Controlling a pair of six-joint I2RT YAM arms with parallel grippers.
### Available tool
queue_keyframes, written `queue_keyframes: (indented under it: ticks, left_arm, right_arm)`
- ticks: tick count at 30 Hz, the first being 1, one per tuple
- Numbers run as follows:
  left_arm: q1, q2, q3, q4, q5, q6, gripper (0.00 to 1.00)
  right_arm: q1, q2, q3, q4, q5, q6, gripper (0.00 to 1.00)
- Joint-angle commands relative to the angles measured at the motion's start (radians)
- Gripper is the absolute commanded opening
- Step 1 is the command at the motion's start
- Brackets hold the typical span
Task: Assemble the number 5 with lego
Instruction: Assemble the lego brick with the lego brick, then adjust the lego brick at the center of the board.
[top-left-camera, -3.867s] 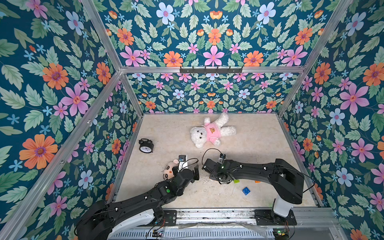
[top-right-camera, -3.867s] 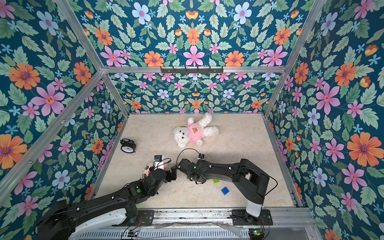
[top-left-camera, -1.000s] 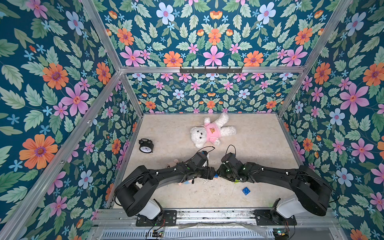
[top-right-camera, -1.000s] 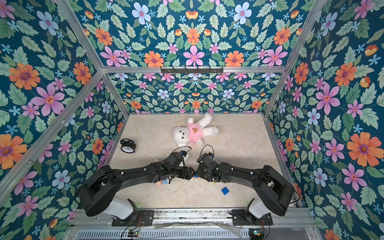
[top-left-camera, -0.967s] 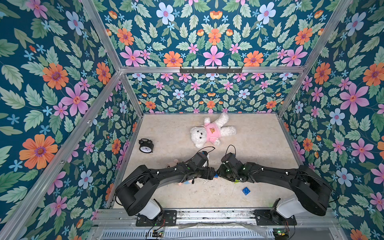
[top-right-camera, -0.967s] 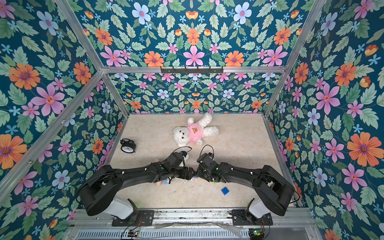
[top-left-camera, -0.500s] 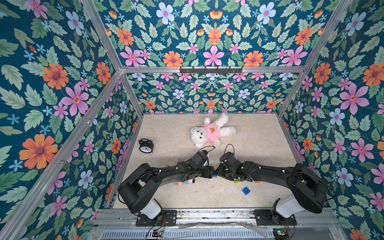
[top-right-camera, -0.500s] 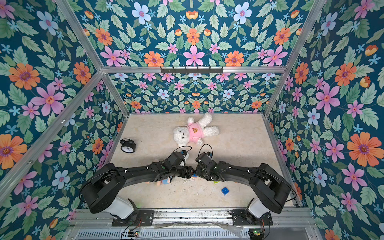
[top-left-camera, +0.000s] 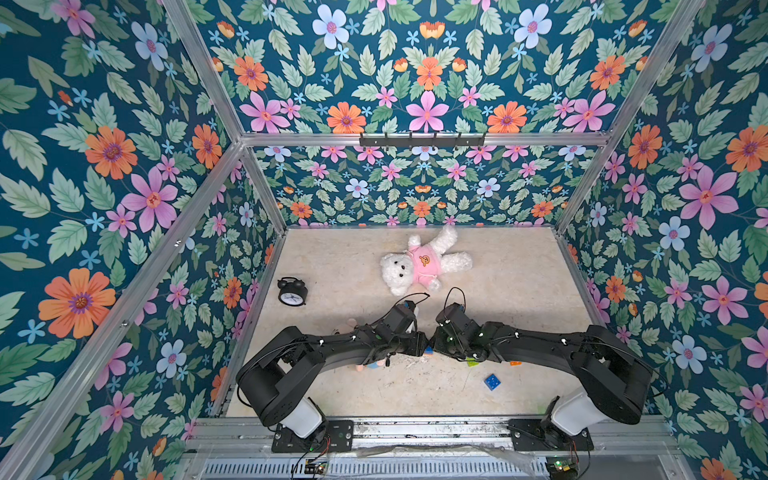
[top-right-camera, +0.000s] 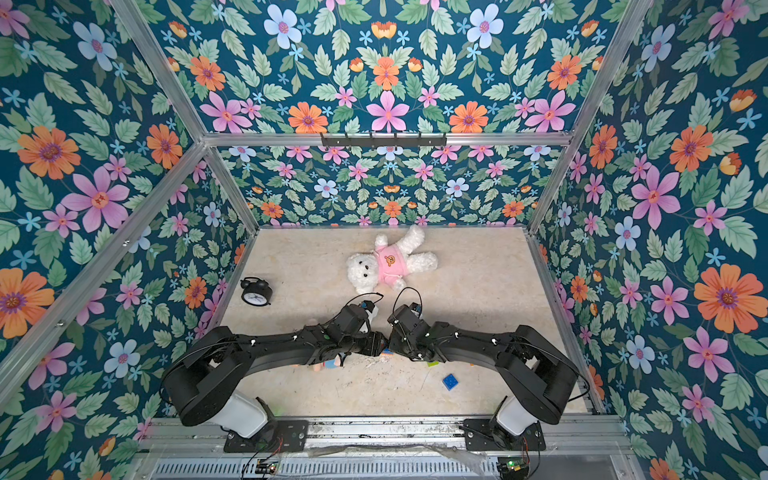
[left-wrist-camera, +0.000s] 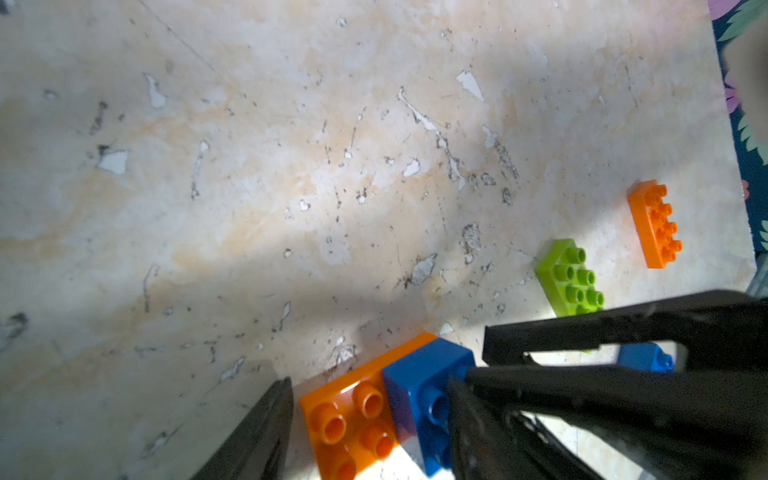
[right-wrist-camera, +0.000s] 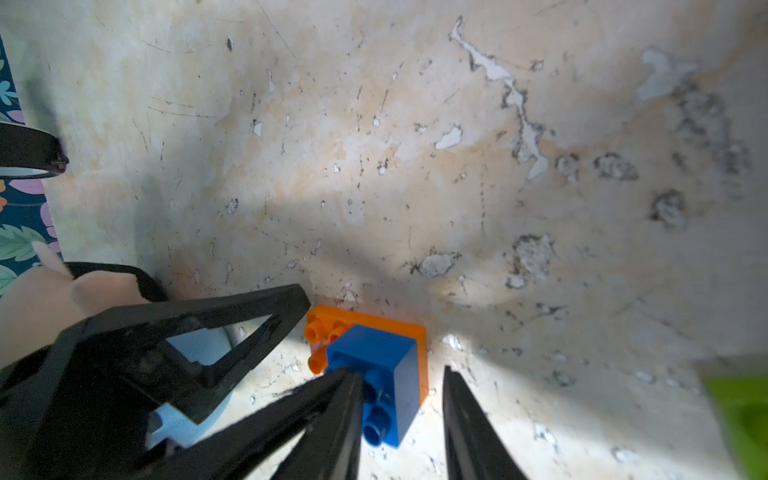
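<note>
Looked steeply down in both top views from high over the front rail (top-left-camera: 415, 426), on the near side of the stack (top-left-camera: 428, 353), facing the back wall (top-left-camera: 415, 195) far beyond it. Stood well off, leaving the stack tiny. Shared almost the whole floor (top-left-camera: 519, 291) around the stack, with a slight sideways shift. Hung low and very near the stack (left-wrist-camera: 415, 374) in the left wrist view, tilted across the scuffed floor past it. Sat equally near the stack (right-wrist-camera: 374, 353) in the right wrist view, facing much the same way. Shared the stack, the scuffs (left-wrist-camera: 428, 120) beyond it and the green brick (left-wrist-camera: 569, 278) beside it.
</note>
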Motion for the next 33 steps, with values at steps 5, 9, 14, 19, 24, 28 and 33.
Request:
queue_keyframes:
  ticks: [5,9,14,19,24,28,33]
  left_arm:
    - [-0.013,0.0,-0.016,-0.199,0.016,0.024,0.61]
    - [-0.016,-0.02,0.003,-0.2,0.012,0.02,0.62]
    - [-0.016,-0.08,0.03,-0.208,-0.027,0.02,0.69]
    - [-0.016,-0.107,0.057,-0.191,-0.032,0.025,0.77]
    - [-0.016,-0.113,0.049,-0.196,-0.02,0.015,0.76]
    - [-0.018,-0.148,0.013,-0.233,-0.027,-0.016,0.74]
    - [-0.024,-0.222,-0.054,-0.181,-0.024,-0.073,0.69]
  right_arm:
    - [0.002,0.008,-0.016,-0.149,0.038,-0.015,0.35]
    - [0.003,0.0,0.022,-0.147,0.034,-0.033,0.35]
    - [0.002,-0.041,0.052,-0.129,0.039,-0.034,0.35]
    - [0.003,-0.058,0.063,-0.103,0.017,-0.044,0.35]
    - [0.005,-0.06,0.044,-0.075,-0.026,-0.051,0.36]
    - [0.013,-0.066,0.019,-0.03,-0.083,-0.067,0.39]
    - [0.019,-0.058,0.017,0.005,-0.109,-0.089,0.4]
